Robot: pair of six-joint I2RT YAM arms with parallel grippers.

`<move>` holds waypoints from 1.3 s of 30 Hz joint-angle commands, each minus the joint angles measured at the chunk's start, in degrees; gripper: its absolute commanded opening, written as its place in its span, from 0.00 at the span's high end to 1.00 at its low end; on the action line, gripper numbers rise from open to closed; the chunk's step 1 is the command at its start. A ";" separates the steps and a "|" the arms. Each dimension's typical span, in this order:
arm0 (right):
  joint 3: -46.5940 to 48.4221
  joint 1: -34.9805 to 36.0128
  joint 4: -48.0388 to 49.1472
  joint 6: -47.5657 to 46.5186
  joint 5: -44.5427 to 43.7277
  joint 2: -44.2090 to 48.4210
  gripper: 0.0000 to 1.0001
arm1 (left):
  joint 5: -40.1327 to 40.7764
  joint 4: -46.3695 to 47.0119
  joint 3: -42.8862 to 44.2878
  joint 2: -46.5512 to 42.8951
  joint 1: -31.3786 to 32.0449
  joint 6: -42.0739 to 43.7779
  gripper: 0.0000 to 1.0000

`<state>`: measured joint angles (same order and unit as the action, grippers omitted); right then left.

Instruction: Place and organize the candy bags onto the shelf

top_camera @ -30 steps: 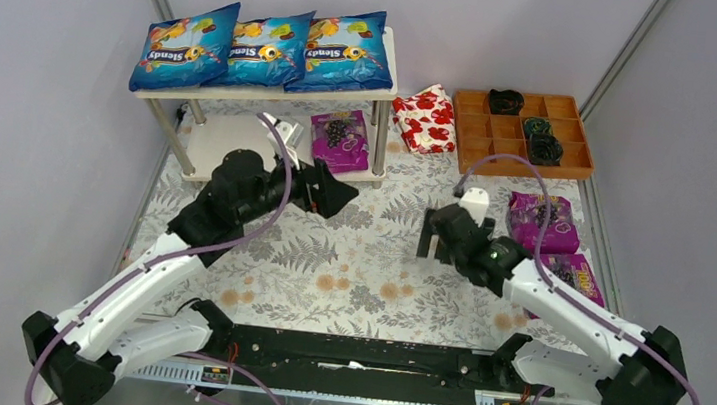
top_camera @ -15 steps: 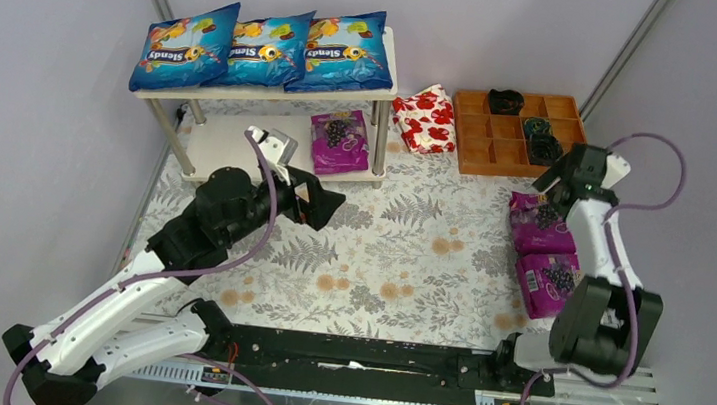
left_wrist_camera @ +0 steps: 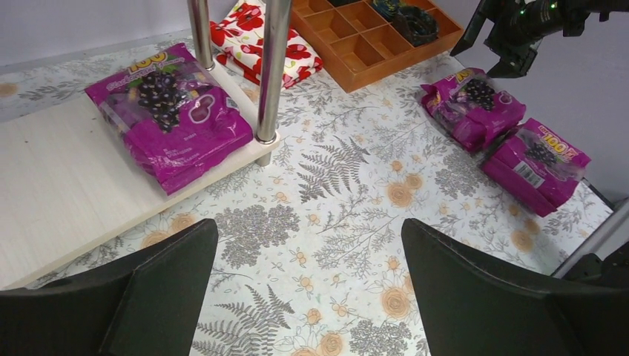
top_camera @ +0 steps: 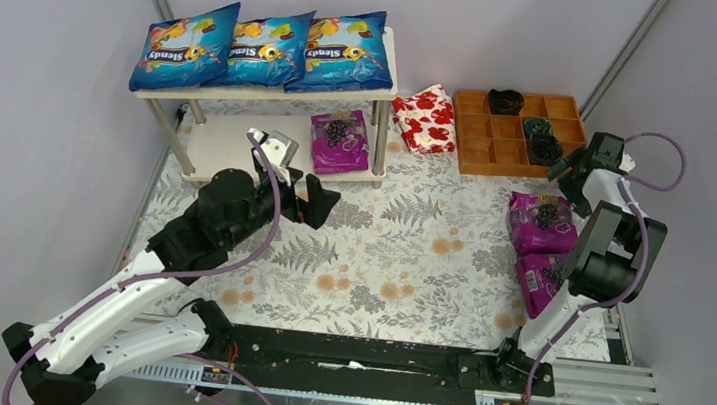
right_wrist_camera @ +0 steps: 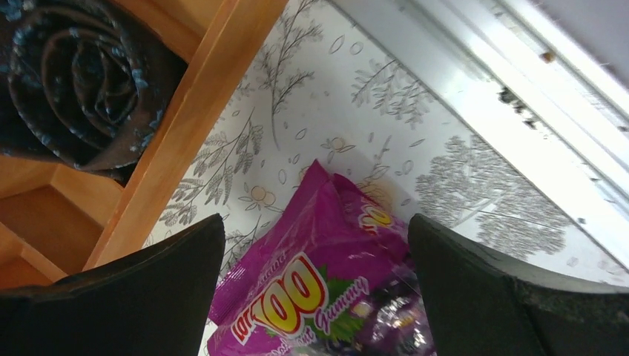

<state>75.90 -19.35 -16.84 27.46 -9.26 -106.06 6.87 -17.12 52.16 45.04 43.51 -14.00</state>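
Note:
Three blue candy bags (top_camera: 268, 47) lie side by side on the top board of the shelf (top_camera: 245, 95). One magenta bag (top_camera: 339, 140) lies on the lower board (left_wrist_camera: 67, 185), at its right end; it also shows in the left wrist view (left_wrist_camera: 170, 115). Two more magenta bags lie on the table at the right, one (top_camera: 541, 222) behind the other (top_camera: 547, 281). My left gripper (top_camera: 319, 203) is open and empty above the table, in front of the shelf. My right gripper (top_camera: 571, 172) is open just above the far end of the rear magenta bag (right_wrist_camera: 326, 282).
A brown compartmented tray (top_camera: 512, 138) with dark rolled items stands at the back right, beside a red-and-white floral packet (top_camera: 427, 117). A metal rail (right_wrist_camera: 519, 96) runs along the table's right edge. Grey walls close in both sides.
My right arm swung from mid-table to the far right, then folded back over the rear magenta bag. My left gripper drew back a little from the shelf.

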 commanded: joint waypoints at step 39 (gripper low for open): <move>-31.72 19.76 5.21 -2.82 28.31 33.73 0.00 | -34.30 36.86 -22.53 17.63 -2.81 -44.47 0.01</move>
<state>45.19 5.72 -9.61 22.61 16.01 -69.08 -14.28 -0.62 35.29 58.30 38.22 -43.07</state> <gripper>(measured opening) 0.995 0.985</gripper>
